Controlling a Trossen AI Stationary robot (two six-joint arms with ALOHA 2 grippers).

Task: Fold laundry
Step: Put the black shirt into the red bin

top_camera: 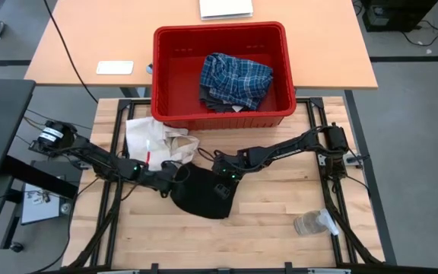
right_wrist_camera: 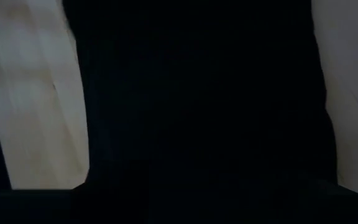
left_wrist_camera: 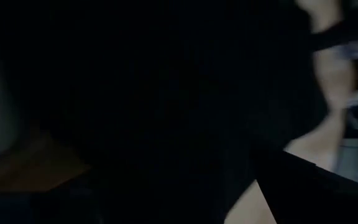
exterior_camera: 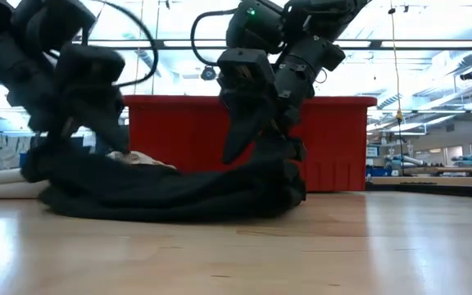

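Observation:
The black garment [top_camera: 204, 199] lies bunched on the wooden table in front of the red bin; in the low view it is a low dark heap [exterior_camera: 170, 192] with both ends raised. My left gripper [top_camera: 179, 175] is at its left end and my right gripper [top_camera: 223, 183] at its far right part, both low and part open. Black cloth fills the left wrist view [left_wrist_camera: 135, 93] and the middle of the right wrist view [right_wrist_camera: 197, 93]. The blue-and-white plaid shirt [top_camera: 234, 78] lies crumpled inside the red bin [top_camera: 219, 122]. My left gripper is part open at the black garment's left end [exterior_camera: 43, 164], coming in low from the table's left; the cloth itself hides the place of contact. That end is raised a little, and the rest lies on the table. My right gripper is part open at the garment's right end [exterior_camera: 292, 168], slanting down from the right and above. The cloth rises to the gripper there and sags to the table between the two arms. How many layers it has cannot be told.
A cream tote bag [top_camera: 154, 137] lies just beyond the left gripper, touching the garment's far edge. A clear plastic bottle [top_camera: 314, 222] lies near the table's right near corner. The red bin stands at the far edge. Bare wood shows near and right of the garment.

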